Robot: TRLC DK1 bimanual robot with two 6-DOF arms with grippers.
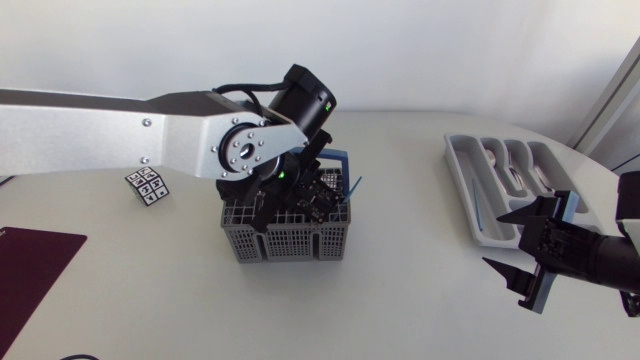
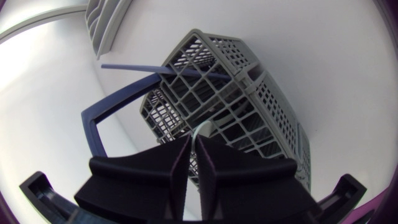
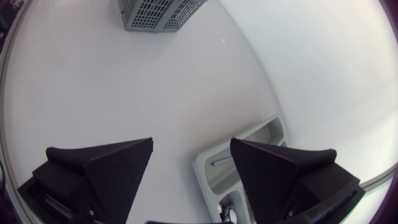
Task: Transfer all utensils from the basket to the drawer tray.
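Note:
The grey mesh basket (image 1: 285, 238) with a blue carrying handle (image 2: 99, 124) stands mid-table. My left gripper (image 2: 196, 142) reaches down into it from above, its fingers (image 2: 177, 165) pressed close on a pale utensil (image 2: 202, 129) that stands in a basket cell. A thin blue utensil (image 2: 155, 70) sticks out of the basket beyond it. In the head view the left wrist (image 1: 285, 180) hides most of the basket's contents. The grey drawer tray (image 1: 470, 190) lies at the right, with silver utensils (image 1: 505, 165) in its compartments. My right gripper (image 1: 530, 255) hovers open and empty just in front of the tray (image 3: 208, 168).
A small black-and-white marker tag (image 1: 146, 186) lies left of the basket. A dark maroon mat (image 1: 30, 270) covers the front left corner. The basket (image 3: 155, 12) shows far ahead of the right gripper across bare white tabletop.

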